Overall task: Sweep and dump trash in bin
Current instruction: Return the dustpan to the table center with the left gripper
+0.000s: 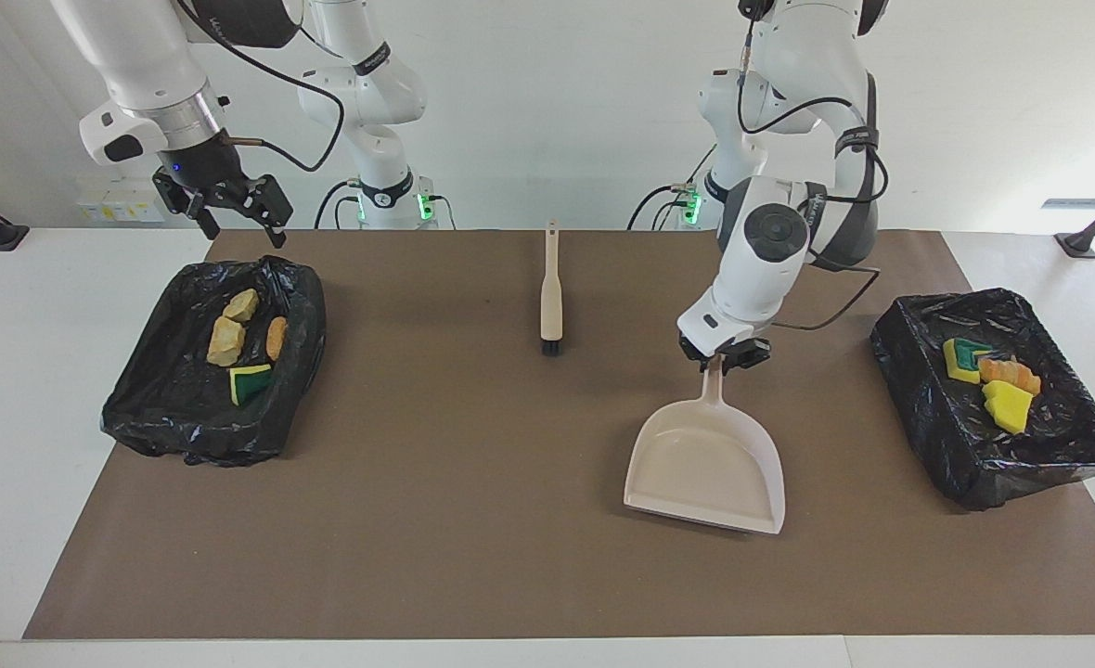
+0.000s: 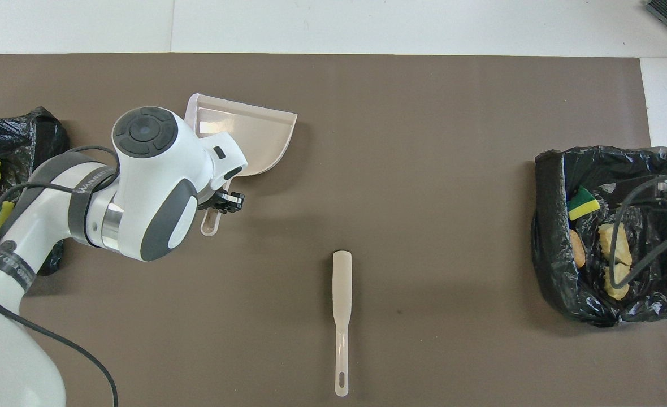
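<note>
A: Start at the left of the facing view. What is there?

B: The right gripper hangs in the upper left of the frame, over the table's edge just above a black-lined bin; its jaws are spread and hold nothing. In that bin lie four scraps of trash: two tan chunks, an orange one and a yellow-green sponge piece.

A: And the middle?

B: A beige brush lies upper centre on the brown mat, bristles pointing down the frame, touching nothing else. In the overhead view the brush sits lower centre, handle toward the bottom edge.

A: Next?

B: Right of centre, the left gripper pinches the handle of the beige dustpan, jaws pressed on it. The pan is held above the mat, its open lip toward the bottom of the frame, and it is empty. From overhead the left gripper and dustpan show in the upper left, the arm covering part of the pan.

A: And the right edge?

B: A second black-lined bin holds three more scraps: two yellow sponge pieces, one green-backed, and an orange chunk. It stands well apart from the dustpan.
</note>
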{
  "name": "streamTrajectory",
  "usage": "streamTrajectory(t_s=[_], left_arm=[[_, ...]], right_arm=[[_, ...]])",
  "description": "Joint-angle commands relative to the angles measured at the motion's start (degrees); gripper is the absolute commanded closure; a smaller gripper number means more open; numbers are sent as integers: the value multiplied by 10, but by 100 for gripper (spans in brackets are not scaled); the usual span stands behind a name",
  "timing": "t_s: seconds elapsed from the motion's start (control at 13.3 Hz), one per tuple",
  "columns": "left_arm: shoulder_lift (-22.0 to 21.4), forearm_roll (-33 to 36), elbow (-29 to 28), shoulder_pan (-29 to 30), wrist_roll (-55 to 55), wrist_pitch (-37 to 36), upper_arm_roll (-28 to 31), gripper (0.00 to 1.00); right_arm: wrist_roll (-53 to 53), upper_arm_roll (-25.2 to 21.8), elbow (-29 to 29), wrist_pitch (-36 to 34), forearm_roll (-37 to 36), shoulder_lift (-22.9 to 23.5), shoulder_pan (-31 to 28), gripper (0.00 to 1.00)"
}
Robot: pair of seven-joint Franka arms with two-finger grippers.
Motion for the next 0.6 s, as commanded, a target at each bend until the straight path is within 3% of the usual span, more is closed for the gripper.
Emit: streamTrajectory(t_s=[0.0, 0.3, 0.53], left_arm=[[4, -26, 20, -44, -47, 11, 13, 100], [120, -46, 190, -90, -119, -42, 13, 100], [159, -33, 196, -149, -199, -35, 15, 100]], right_arm=[[-20, -2, -11, -6, 1, -12, -1, 0], [-20, -2, -13, -10, 1, -13, -1, 0], [-20, -2, -17, -10, 1, -16, -1, 0]])
